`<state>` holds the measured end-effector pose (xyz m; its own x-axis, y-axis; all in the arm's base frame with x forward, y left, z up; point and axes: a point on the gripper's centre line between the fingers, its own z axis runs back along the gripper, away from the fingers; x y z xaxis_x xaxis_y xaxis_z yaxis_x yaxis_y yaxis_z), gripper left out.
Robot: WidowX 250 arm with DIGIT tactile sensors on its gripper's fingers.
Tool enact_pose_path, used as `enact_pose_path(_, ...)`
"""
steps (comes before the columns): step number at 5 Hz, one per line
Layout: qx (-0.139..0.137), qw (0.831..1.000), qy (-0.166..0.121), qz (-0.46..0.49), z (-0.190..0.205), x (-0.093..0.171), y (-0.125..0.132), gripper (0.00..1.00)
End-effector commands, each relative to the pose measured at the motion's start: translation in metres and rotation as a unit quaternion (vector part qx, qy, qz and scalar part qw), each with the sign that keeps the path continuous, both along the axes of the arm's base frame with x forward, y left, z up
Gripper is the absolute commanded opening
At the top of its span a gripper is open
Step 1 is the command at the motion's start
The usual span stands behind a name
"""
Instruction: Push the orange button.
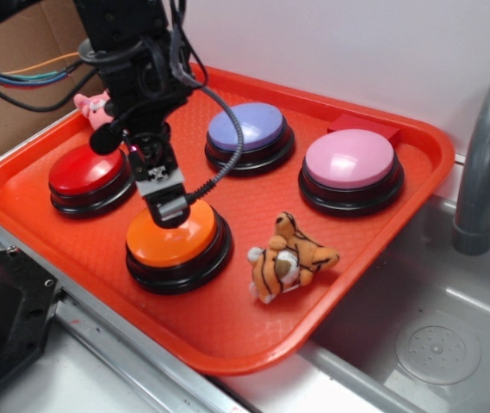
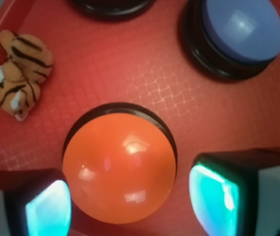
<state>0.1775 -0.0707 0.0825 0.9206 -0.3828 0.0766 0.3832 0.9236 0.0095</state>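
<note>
The tool [image 1: 169,209] sits low over the orange button [image 1: 174,235], its fingers [image 2: 48,209] spread wide either side of the dome and pinching nothing; whether it touches the dome cannot be told. That button stands at the tray's [image 1: 227,340] near edge, with the red button [image 1: 85,170] behind-left, the purple button [image 1: 246,127] beyond and the plush tiger [image 1: 289,256] just beside
</note>
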Motion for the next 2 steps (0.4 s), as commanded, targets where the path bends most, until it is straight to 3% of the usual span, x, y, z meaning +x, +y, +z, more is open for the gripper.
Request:
enact_pose_path(1, 0.003, 1.0, -0.016, -0.005, 0.0267, -0.0005, -0.0012, 1.0)
enact_pose_path(2, 0.011, 1.0, 0.007, -0.011, 0.0356, -0.0027, -0.0008, 1.0)
